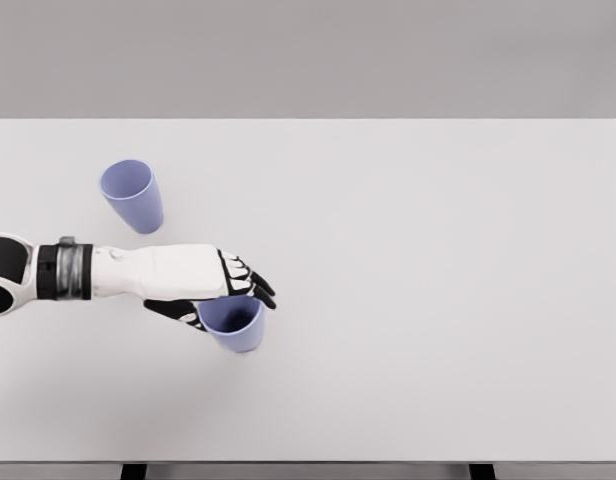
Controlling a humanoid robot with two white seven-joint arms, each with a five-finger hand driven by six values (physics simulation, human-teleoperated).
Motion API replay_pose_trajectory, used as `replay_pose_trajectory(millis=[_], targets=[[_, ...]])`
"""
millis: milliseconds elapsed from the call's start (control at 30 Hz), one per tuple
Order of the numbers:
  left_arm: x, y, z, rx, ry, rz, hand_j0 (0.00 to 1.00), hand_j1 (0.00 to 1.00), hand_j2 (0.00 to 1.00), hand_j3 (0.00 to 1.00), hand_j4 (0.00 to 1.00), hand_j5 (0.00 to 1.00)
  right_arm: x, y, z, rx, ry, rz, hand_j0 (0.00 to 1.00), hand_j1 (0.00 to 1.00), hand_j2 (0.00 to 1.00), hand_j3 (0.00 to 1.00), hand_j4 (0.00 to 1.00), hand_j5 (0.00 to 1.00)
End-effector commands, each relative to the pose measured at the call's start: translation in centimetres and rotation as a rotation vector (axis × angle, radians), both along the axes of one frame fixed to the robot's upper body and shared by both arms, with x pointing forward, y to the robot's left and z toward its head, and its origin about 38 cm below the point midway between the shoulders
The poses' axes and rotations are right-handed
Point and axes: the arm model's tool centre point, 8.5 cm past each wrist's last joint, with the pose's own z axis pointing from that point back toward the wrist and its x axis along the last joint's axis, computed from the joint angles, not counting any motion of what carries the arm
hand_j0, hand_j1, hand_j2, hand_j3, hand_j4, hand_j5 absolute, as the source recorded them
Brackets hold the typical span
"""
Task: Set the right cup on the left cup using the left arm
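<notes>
Now the left hand (pixel 223 292), white-backed with black fingers, reaches in from the left edge on a white arm and is curled around a lavender-blue plastic tumbler-shaped cup (pixel 234 322). Its fingers (pixel 256 285) wrap over the far side of the cup's rim, while the thumb shows as a dark shape against the near left side, so the cup sits pinched between them. This cup stands upright or nearly so on the plain white surface (pixel 438 300), left of the middle and toward the near edge; whether its base touches the surface or is slightly lifted cannot be told. Its open mouth faces up and the inside looks empty.

A second lavender-blue plastic cup (pixel 131 195) of the same shape stands farther back and to the left, well apart from the hand and the held cup. It leans a little in the view, mouth toward the upper left, and its interior also shows nothing inside.
</notes>
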Motion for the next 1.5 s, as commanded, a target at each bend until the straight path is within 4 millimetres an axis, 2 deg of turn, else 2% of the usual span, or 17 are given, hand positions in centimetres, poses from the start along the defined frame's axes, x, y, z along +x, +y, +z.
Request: replay_pose_trajectory(millis=[0, 233, 467, 667, 933, 1000, 1167, 1467], targets=[[0.4, 0.8, 1.2, -0.01, -0.024, 0.022, 0.52, 0.52, 0.52, 0.52, 0.52, 0.52, 0.0, 0.0, 0.0, 0.0, 0.0, 0.0, 1.0, 1.0, 1.0, 1.0, 1.0, 1.0], [1.2, 5.5, 4.5, -0.063, -0.018, 0.159, 0.51, 0.51, 0.51, 0.51, 0.51, 0.51, 0.0, 0.0, 0.0, 0.002, 0.0, 0.0, 1.0, 1.0, 1.0, 1.0, 1.0, 1.0], [2.4, 10.0, 5.8, -0.092, 0.014, 0.306, 0.51, 0.51, 0.51, 0.51, 0.51, 0.51, 0.0, 0.0, 0.0, 0.0, 0.0, 0.0, 1.0, 1.0, 1.0, 1.0, 1.0, 1.0], [4.5, 13.3, 7.3, -0.097, -0.031, 0.418, 0.51, 0.51, 0.51, 0.51, 0.51, 0.51, 0.0, 0.0, 0.0, 0.002, 0.0, 0.0, 1.0, 1.0, 1.0, 1.0, 1.0, 1.0], [6.9, 15.4, 10.4, -0.109, -0.116, 0.492, 0.51, 0.51, 0.51, 0.51, 0.51, 0.51, 0.0, 0.0, 0.0, 0.002, 0.0, 0.0, 1.0, 1.0, 1.0, 1.0, 1.0, 1.0], [7.1, 15.2, 10.7, -0.116, -0.122, 0.489, 0.51, 0.51, 0.51, 0.51, 0.51, 0.51, 0.0, 0.0, 0.0, 0.0, 0.0, 0.0, 1.0, 1.0, 1.0, 1.0, 1.0, 1.0], [8.4, 14.7, 10.7, -0.132, -0.126, 0.497, 0.51, 0.51, 0.51, 0.51, 0.51, 0.51, 0.0, 0.0, 0.0, 0.0, 0.0, 0.0, 1.0, 1.0, 1.0, 1.0, 1.0, 1.0], [10.9, 15.9, 9.8, -0.134, -0.118, 0.574, 0.51, 0.51, 0.51, 0.51, 0.51, 0.51, 0.0, 0.0, 0.0, 0.0, -0.001, 0.0, 1.0, 1.0, 1.0, 1.0, 1.0, 1.0]])
